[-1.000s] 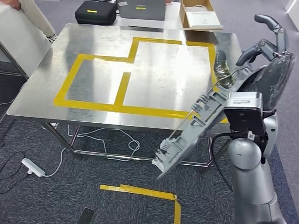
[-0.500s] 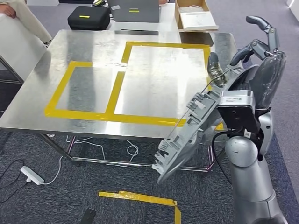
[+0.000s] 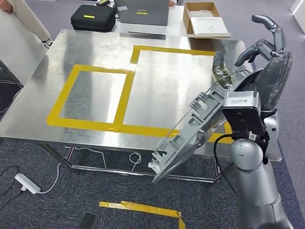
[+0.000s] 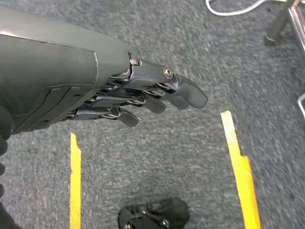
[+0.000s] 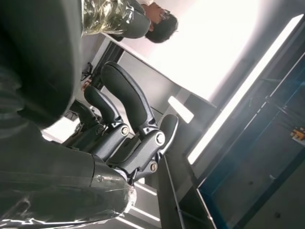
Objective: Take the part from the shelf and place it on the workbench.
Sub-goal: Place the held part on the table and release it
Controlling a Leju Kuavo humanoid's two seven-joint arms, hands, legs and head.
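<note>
A long grey plastic part [image 3: 190,129] with ribs and clips is held by my right hand [image 3: 268,62] at its upper end. It slopes down to the left, crossing the front right corner of the steel workbench [image 3: 90,52], and its low end hangs off the front edge above the floor. The hand's dark fingers [image 3: 269,33] stick up behind the part, and its film-wrapped thumb [image 3: 220,67] lies over the bench top. In the right wrist view the curled fingers [image 5: 122,129] show against a bright ceiling. My left hand [image 4: 144,93] hangs over the carpet, fingers partly bent, holding nothing.
Yellow tape [image 3: 124,102] marks two rectangles on the bench. Behind it lie a black case [image 3: 94,16], a grey laptop [image 3: 144,10] and a cardboard box [image 3: 206,19]. A person's trouser leg shows at far left. A power strip [image 3: 25,183], cables and floor tape [image 3: 144,208] lie below.
The whole view has shifted as the camera moved, and the bench now sits a little nearer. The part stays in my right hand at the same tilt, its low end slightly further left.
</note>
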